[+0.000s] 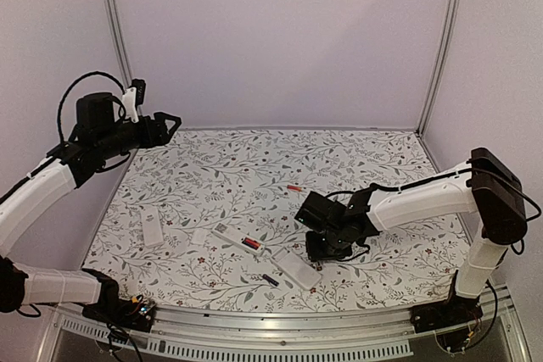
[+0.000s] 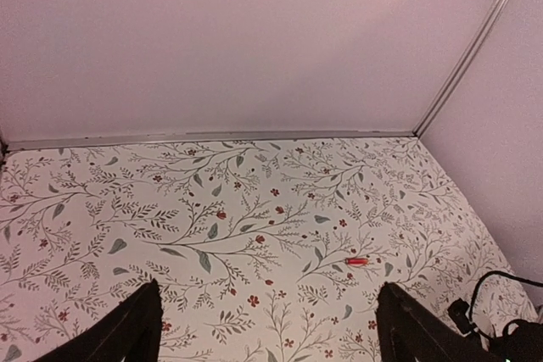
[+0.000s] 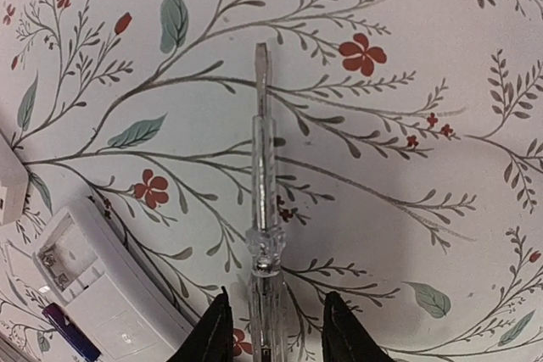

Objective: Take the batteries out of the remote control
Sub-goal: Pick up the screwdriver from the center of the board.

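Floral desk [image 1: 212, 158]: right hand [image 3: 276, 315] straddles the clear stick tool [image 3: 263, 209], fingers [image 3: 212, 332] just off either side; left hand [image 2: 267, 332] hangs spread wide; red battery [image 2: 356, 260] lies apart.

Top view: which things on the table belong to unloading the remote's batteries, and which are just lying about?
Job: remote holding red and black batteries; emptied remote; loose red battery; loose dark battery; clear stick tool, straddled by the right gripper, probably for prying.
Lying about: white flat piece, far left; floral table cover.
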Tool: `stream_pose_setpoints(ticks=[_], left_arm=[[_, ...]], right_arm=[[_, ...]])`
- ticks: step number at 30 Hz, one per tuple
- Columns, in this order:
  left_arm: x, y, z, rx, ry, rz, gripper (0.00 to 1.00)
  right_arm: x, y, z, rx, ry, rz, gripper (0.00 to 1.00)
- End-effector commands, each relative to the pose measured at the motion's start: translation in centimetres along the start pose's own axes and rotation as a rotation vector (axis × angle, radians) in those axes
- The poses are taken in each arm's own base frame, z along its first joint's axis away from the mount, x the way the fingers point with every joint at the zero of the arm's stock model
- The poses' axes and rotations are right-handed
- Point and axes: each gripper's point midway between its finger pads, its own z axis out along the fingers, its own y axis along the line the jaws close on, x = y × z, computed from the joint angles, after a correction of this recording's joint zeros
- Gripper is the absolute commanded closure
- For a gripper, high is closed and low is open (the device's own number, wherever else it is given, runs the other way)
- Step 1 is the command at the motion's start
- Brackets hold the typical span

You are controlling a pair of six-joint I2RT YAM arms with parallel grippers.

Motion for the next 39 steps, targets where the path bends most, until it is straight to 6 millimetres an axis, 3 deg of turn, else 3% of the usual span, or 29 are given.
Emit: stream_pose_setpoints(ticks=[1, 18, 28, 33, 39], left_arm=[[0.8, 0.9, -0.1, -0.028, 0.02, 0.005, 0.13], [1.4, 1.3, 0.4, -0.043, 0.033, -0.002, 0.14], [1.6, 1.0, 0.5, -0.018, 0.035, -0.015, 0.14], [2.0, -1.4, 0.6, 0.126, 0.045, -0.005, 0.14], [3.5, -6.3, 0.8, 0.398, 0.102, 0.015, 0.16]], right_arm=[[0.3, -0.2, 0.3, 0.065, -0.003, -0.033, 0.67], [1.1, -0.7, 1.5, 0.076, 0.015, -0.013, 0.83], [0.3, -0.9, 1.2, 0.022, -0.014, 0.025, 0.93], [-2.4, 0.6, -2.1, -0.087, -0.13, -0.006, 0.95], [-4.8, 3.8, -7.3, -0.331, -0.271, -0.084, 0.97]])
